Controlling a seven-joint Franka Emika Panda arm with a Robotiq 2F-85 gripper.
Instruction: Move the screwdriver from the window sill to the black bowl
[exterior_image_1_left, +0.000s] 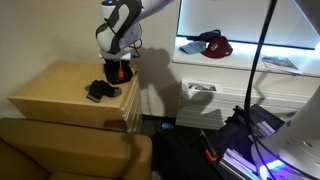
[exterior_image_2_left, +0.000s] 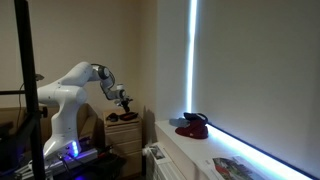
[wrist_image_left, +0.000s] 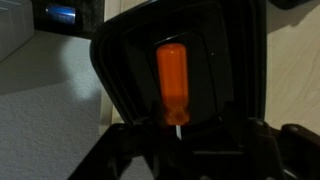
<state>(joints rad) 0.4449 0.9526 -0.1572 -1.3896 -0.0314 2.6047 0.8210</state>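
Note:
The screwdriver (wrist_image_left: 171, 82) has an orange handle and a thin metal shaft. In the wrist view its shaft points toward my gripper (wrist_image_left: 176, 134), whose dark fingers are open around the shaft's end. The handle lies inside the black bowl (wrist_image_left: 232, 60), which fills most of that view. In an exterior view my gripper (exterior_image_1_left: 118, 66) is low over the wooden dresser, with a spot of orange (exterior_image_1_left: 121, 73) just under it at the bowl (exterior_image_1_left: 117, 78). In an exterior view the gripper (exterior_image_2_left: 125, 99) is small and dim above the dresser.
The bowl stands on a light wooden dresser (exterior_image_1_left: 60, 90) near its right edge. A dark object (exterior_image_1_left: 100, 92) lies beside it. A red and dark cap (exterior_image_1_left: 210, 45) and papers (exterior_image_1_left: 280, 62) lie on the lit window sill (exterior_image_1_left: 250, 55). A sofa back (exterior_image_1_left: 70, 150) is in front.

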